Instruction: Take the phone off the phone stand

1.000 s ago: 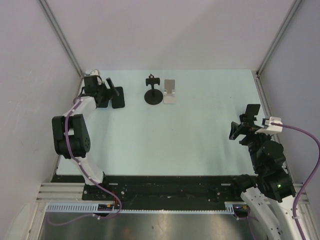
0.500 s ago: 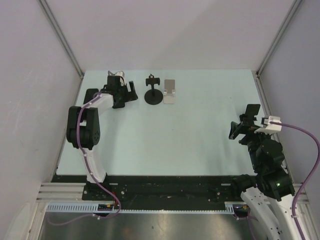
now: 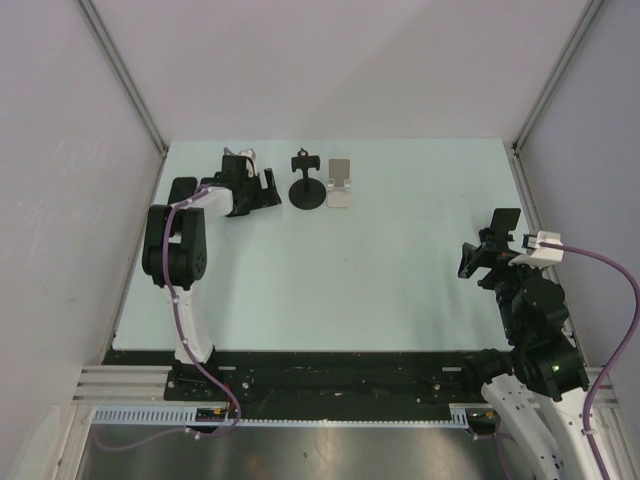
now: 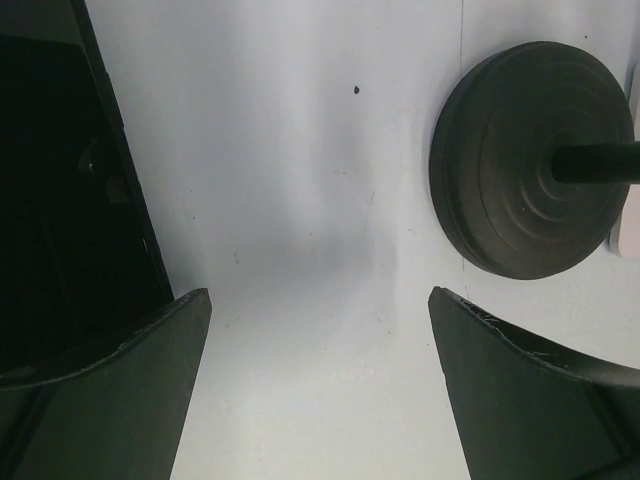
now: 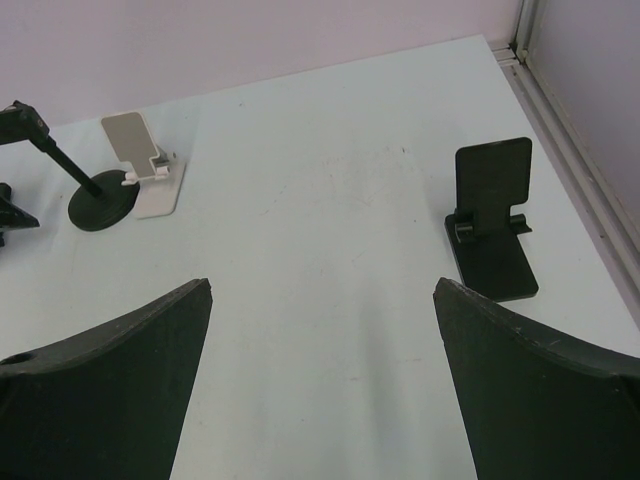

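Phone (image 4: 60, 200), as far as I can tell, is the dark slab lying flat at the left edge of the left wrist view, just outside the left gripper (image 4: 318, 295); overhead, the arm hides it. That gripper is spread wide over bare table (image 3: 330, 280), near the round-base stand (image 4: 530, 170). Right gripper (image 5: 320, 285) is also spread, holding nothing; its camera shows the black folding stand (image 5: 495, 220) and white stand (image 5: 140, 165) from the front.

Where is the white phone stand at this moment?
In the top view, the white phone stand sits near the far edge of the table, about mid-width, just right of the black round-base stand.
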Tool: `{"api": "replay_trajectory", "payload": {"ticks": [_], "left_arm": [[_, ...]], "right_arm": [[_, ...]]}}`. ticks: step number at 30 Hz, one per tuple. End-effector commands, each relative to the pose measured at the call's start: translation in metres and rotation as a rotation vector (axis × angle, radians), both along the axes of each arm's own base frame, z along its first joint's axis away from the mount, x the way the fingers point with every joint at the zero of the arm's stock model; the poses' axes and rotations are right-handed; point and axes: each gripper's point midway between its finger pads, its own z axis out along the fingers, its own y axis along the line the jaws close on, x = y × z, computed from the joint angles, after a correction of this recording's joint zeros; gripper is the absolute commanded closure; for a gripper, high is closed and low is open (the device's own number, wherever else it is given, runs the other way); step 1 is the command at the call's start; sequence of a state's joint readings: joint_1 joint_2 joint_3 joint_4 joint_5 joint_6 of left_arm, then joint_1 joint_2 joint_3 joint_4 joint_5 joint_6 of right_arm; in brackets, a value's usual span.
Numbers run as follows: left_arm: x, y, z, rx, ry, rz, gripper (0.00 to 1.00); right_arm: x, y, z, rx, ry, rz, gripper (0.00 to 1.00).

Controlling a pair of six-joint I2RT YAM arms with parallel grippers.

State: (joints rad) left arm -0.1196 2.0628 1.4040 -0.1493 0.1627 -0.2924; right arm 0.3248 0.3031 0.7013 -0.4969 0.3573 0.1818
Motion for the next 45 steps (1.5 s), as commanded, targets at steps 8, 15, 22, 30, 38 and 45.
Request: {"api": "replay_trajectory", "payload": {"ticks": [8,15,22,30,38,45], "left_arm": [[0.001,0.021,0.006,0.02,0.013,0.142,0.05],[-0.003,0.036,0.012,0.052,0.005,0.193,0.05],[-0.011,0.054,0.018,0.056,0.001,0.228,0.05],[-0.011,0.052,0.021,0.046,-0.005,0.219,0.05],[-0.014,0.055,0.033,0.024,-0.023,0.238,0.04],[-0.014,0.056,0.094,-0.02,-0.142,0.251,0.0]], "right_arm": [[0.003,0.001,0.006,-0.004,-0.02,0.006,0.01],[0.002,0.001,0.008,-0.002,-0.029,0.006,0.01],[0.002,0.001,0.008,-0.001,-0.027,0.007,0.01],[0.002,0.002,0.008,-0.002,-0.029,0.01,0.01],[0.002,0.001,0.008,-0.001,-0.027,0.009,0.01],[0.002,0.002,0.008,-0.002,-0.029,0.012,0.01]]}}
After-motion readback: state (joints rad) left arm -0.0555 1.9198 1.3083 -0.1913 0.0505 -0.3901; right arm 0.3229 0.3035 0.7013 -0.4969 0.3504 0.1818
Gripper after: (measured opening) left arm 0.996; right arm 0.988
